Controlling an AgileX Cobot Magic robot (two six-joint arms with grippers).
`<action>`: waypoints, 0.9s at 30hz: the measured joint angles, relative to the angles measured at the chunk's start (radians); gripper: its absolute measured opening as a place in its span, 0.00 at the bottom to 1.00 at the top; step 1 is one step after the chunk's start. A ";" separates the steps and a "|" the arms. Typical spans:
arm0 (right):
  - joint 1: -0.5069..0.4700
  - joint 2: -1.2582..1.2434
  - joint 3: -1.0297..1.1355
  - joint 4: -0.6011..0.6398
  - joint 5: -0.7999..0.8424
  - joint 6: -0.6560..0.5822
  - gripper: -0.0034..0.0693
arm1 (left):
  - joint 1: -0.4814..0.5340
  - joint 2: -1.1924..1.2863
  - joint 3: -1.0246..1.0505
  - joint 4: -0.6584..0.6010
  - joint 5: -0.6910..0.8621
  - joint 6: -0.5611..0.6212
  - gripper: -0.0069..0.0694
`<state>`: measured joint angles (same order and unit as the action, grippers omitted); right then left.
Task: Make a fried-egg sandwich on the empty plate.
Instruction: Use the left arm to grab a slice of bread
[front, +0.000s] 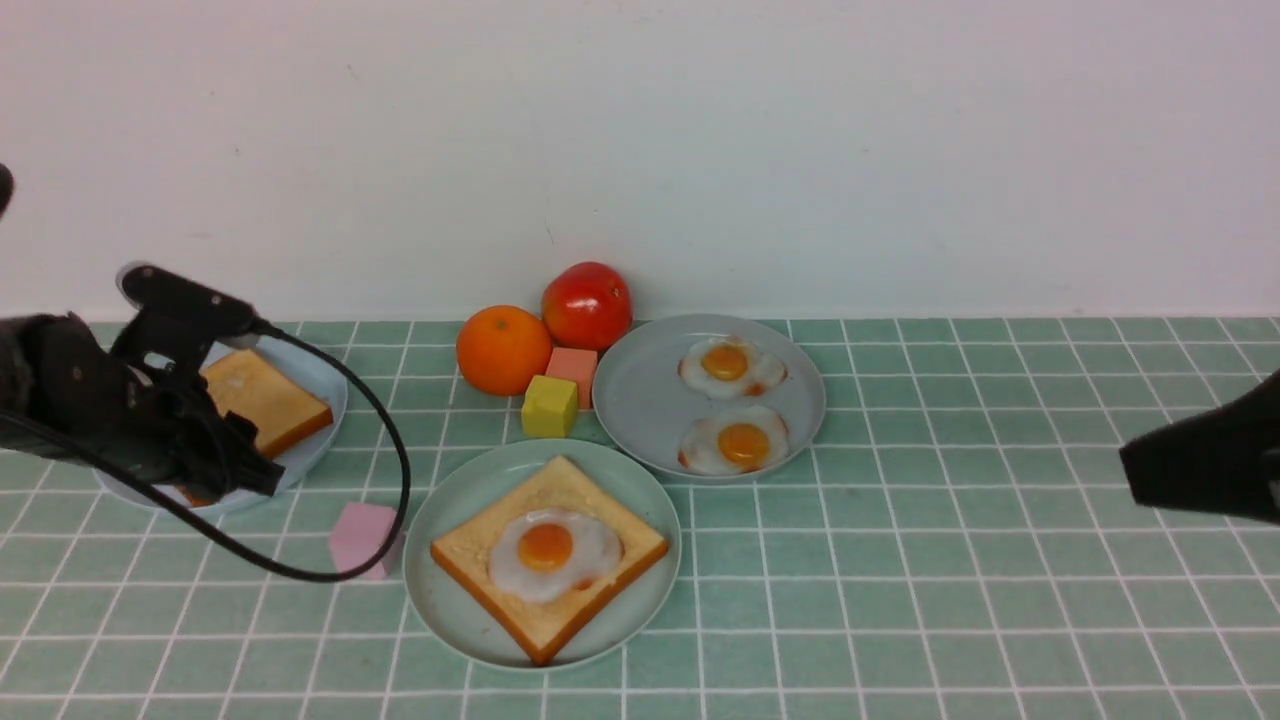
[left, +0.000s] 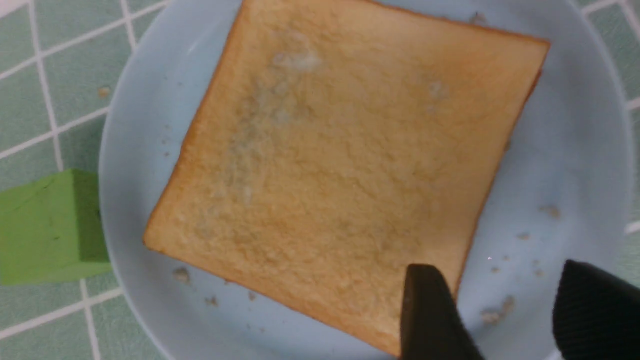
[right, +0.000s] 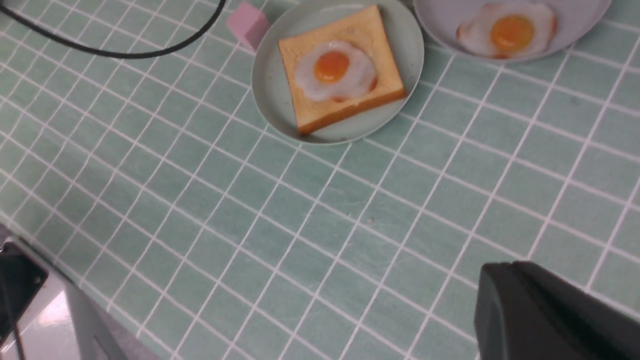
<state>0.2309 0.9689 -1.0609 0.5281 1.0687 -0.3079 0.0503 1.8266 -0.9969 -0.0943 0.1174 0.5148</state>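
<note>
In the front view, a round pale mint-green plate (front: 440, 610) is seen at the front middle of the green tiled table (front: 900, 600). It bears a square golden-brown toast slice (front: 565, 490) topped by a glossy white fried egg with an orange yolk (front: 553, 553). A second toast slice (front: 265, 400) is laid on a light blue plate (front: 315, 450) at the left, over which the black left gripper (front: 255, 470) is poised. The black right gripper (front: 1135, 465) is held well apart at the right edge. In the left wrist view, the left gripper's fingers (left: 430, 315) are shown spread, one above a corner of the second toast slice, the other above the light blue plate, with nothing pinched. In the right wrist view, the right gripper is shown pressed together and empty above the tiles.
</note>
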 joint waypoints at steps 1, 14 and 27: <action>0.000 0.000 0.003 0.005 0.004 0.000 0.06 | 0.000 0.009 0.000 0.004 -0.009 0.000 0.59; 0.000 0.000 0.004 0.070 0.042 -0.011 0.07 | 0.000 0.087 -0.007 0.040 -0.093 0.001 0.49; 0.000 -0.002 0.004 0.116 0.079 -0.020 0.08 | 0.002 0.092 -0.011 0.064 -0.101 0.007 0.14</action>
<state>0.2309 0.9667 -1.0564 0.6444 1.1473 -0.3278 0.0520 1.9186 -1.0075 -0.0301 0.0164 0.5218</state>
